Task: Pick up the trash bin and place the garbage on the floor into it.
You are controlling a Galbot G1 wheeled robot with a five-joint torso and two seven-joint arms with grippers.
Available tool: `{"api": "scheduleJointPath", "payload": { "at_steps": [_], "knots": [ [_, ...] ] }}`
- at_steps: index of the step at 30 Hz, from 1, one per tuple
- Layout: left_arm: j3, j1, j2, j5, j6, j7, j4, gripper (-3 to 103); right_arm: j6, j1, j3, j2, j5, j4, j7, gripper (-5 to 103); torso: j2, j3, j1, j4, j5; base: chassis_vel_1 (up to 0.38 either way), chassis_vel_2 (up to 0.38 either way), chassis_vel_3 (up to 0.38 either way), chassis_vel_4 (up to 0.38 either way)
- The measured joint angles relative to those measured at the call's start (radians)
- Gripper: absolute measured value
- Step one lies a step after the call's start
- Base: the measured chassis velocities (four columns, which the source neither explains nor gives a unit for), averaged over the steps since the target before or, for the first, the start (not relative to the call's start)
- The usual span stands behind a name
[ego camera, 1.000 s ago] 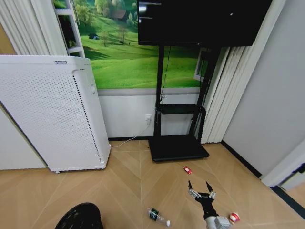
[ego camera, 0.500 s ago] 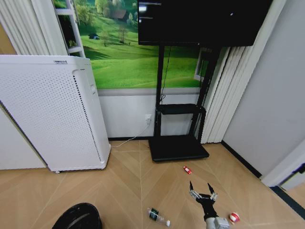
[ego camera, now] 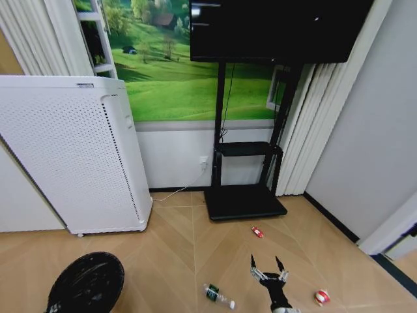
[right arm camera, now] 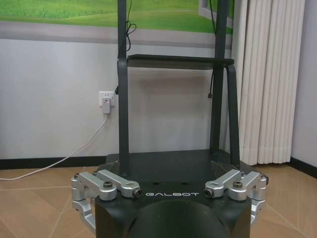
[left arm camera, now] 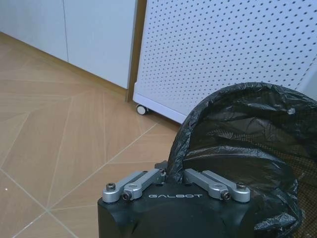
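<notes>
Down at the lower left of the head view, the trash bin (ego camera: 86, 285) sits in front of the white perforated appliance (ego camera: 71, 153), its round mouth tipped toward the camera and lined with a crinkled black bag; nothing can be made out inside it. From the left wrist view, the left gripper (left arm camera: 171, 174) has its jaws drawn narrow and pinched onto the bin's bagged rim, with the mesh wall and the liner bulging just beyond the fingers (left arm camera: 141, 179) and the appliance's castor close behind. The garbage lies loose on the floor (ego camera: 176, 235) in front of the black TV stand base (ego camera: 246, 202): a small red-and-white wrapper (ego camera: 257, 232) nearest the base, a clear bottle with a green label (ego camera: 217, 295) lying on its side farther out, and a round red-and-white piece (ego camera: 321, 297) off toward the grey wall. The right gripper (ego camera: 266, 272) hangs low over the floor between the bottle and the round piece, near neither, with its fingers spread wide and nothing between them; its own wrist view looks straight at the stand's base and shelf, with a white plug and cable at the wall socket beside the stand.
</notes>
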Motion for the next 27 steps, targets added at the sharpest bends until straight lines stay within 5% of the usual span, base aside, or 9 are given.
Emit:
{"api": "scheduleJointPath", "payload": {
  "at_steps": [7,15,27],
  "knots": [
    [0.021,0.004,-0.014,0.013,0.004,0.009,-0.017,3,-0.003,0.003,-0.003,-0.001,-0.043,-0.020,0.034,100,0.000,0.000,0.000,-0.0001,0.0001,0.217,0.196,-0.195,-0.211],
    [0.015,-0.009,-0.013,0.008,0.005,0.005,-0.020,3,-0.110,-0.002,-0.030,-0.069,-0.071,-0.052,0.020,100,0.000,0.000,0.000,0.0003,0.0000,0.095,0.066,-0.080,-0.077],
    [0.022,-0.013,-0.011,-0.014,-0.026,0.003,-0.058,3,-0.187,0.116,-0.199,-0.203,-0.015,-0.377,-0.027,100,0.000,0.000,0.000,-0.0003,0.0000,-0.029,-0.006,0.029,0.016]
  ]
}}
